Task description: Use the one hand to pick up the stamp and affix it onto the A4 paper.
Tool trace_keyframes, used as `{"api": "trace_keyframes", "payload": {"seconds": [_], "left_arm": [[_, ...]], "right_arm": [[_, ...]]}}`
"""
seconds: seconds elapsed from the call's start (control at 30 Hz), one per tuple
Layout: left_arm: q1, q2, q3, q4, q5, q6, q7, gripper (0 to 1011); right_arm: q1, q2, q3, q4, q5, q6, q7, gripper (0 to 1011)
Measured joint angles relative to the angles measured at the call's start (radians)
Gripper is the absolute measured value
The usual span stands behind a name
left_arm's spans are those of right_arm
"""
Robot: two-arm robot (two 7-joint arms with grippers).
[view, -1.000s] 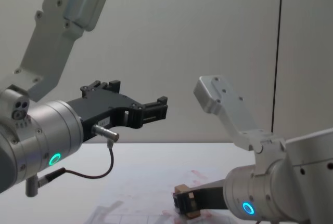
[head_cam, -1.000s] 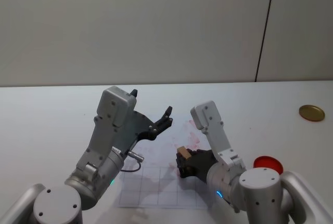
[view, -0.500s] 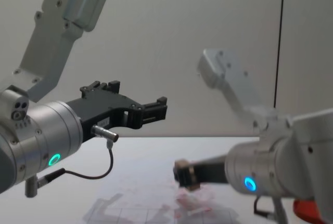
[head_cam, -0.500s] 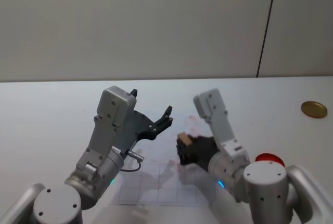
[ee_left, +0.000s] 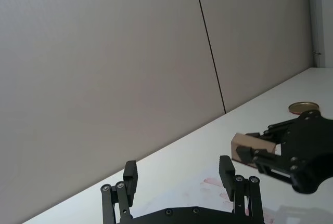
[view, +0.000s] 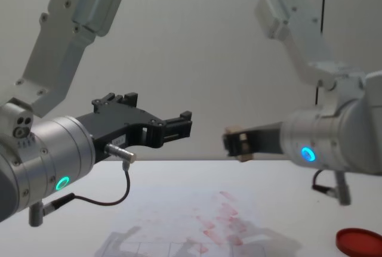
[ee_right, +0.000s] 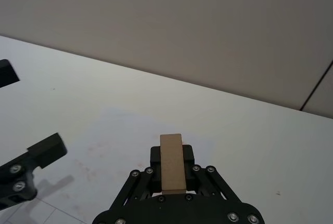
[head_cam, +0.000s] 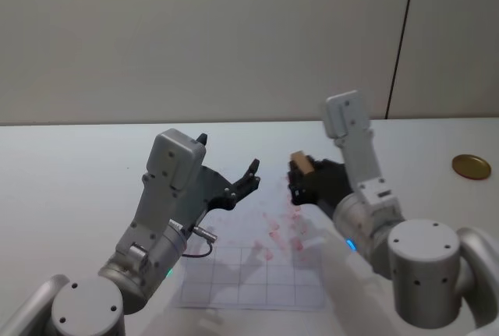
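Observation:
The tan wooden stamp point(head_cam: 301, 163) hangs in the air, with my right gripper point(head_cam: 301, 182), on the arm with the blue ring light, shut on it. It is raised well above the A4 paper point(head_cam: 234, 285), over the sheet's far right part. The right wrist view shows the stamp point(ee_right: 171, 162) clamped upright between the two fingers. In the chest view the stamp point(view: 239, 142) floats high over the paper point(view: 173, 227) and its reddish stamp marks point(view: 224, 224). My left gripper point(head_cam: 226, 155), on the green-ringed arm, hovers open over the paper's left side, holding nothing.
A flat red ink pad point(view: 360, 240) lies on the table at the near right. A round gold lid point(head_cam: 472, 167) rests at the far right. The white table point(head_cam: 70, 172) runs back to a grey wall.
My right gripper has lifted the stamp off the paper, up and away toward the far right, uncovering the red marks beneath. The left arm has not moved.

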Motion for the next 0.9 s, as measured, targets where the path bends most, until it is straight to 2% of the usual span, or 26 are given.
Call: {"api": "trace_keyframes", "payload": {"seconds": [0.4, 0.9], "left_arm": [[0.000, 0.000, 0.000, 0.000, 0.000, 0.000, 0.000, 993], [0.000, 0.000, 0.000, 0.000, 0.000, 0.000, 0.000, 993]], "right_arm": [[-0.039, 0.029, 0.036, -0.054, 0.014, 0.057, -0.082, 220], [-0.116, 0.084, 0.089, -0.085, 0.058, 0.087, -0.134, 220]]}}
